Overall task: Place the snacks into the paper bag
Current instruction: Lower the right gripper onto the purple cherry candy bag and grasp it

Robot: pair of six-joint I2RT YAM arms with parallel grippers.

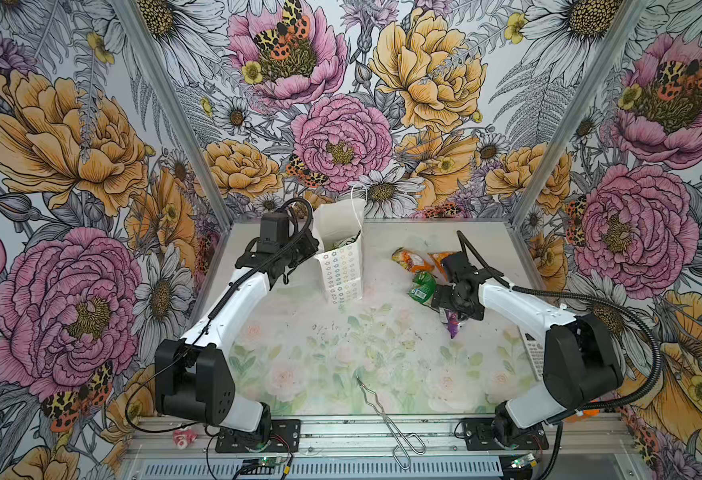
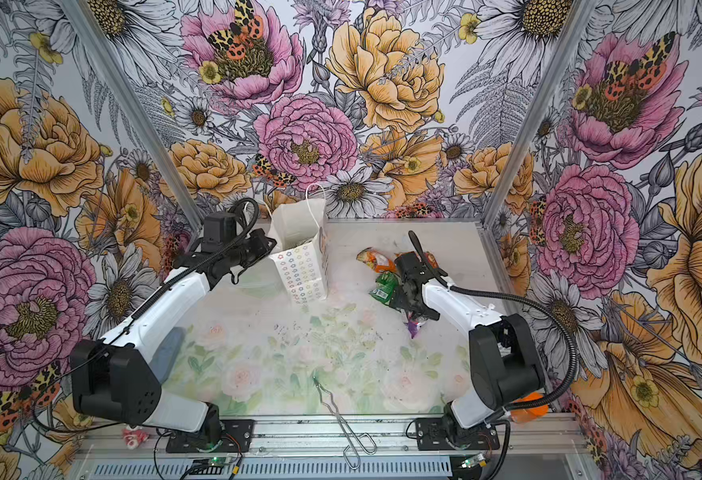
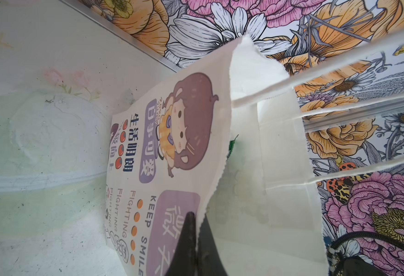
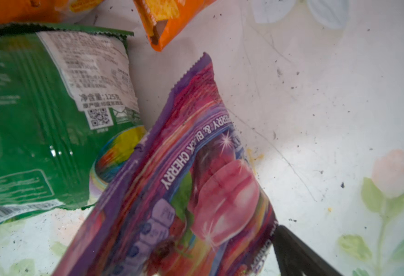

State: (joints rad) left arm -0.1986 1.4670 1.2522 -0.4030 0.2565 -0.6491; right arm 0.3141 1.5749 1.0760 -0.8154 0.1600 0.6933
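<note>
White upright paper bag with cord handles and a flower-outline side panel [image 1: 341, 270]: stands upper centre of the table in both top views, mouth open, with a dark green packet [image 1: 343, 243] showing inside. Left gripper [image 3: 196, 224]: fingers pressed together, pinching the bag's rim on its left side and holding the mouth open. Right gripper [image 1: 457, 309]: jaws spread wide, set low over the purple-pink crinkly foil packet marked black cherry [image 4: 196, 191], right of centre in the top views. One black finger [image 4: 299, 253] lies just beside the packet's edge; the other is out of the wrist view. Neighbours: a green foil packet [image 4: 40, 119], its corner lying under the purple-pink one, and two orange foil packets [image 1: 409, 259] just above it in the top views. Four snacks are in view outside the bag. Probable faults: closing here may catch the green packet's corner and drag it along. The slick, puffed foil may slide out of a pinch taken near its edge. The thin paper rim may tear or slip from the left pinch, letting the mouth sag shut. A packet brought in low may snag a cord handle or push over the light bag. Bent wire tongs [image 1: 386, 419]: lower centre, well apart, no likely hazard.
</note>
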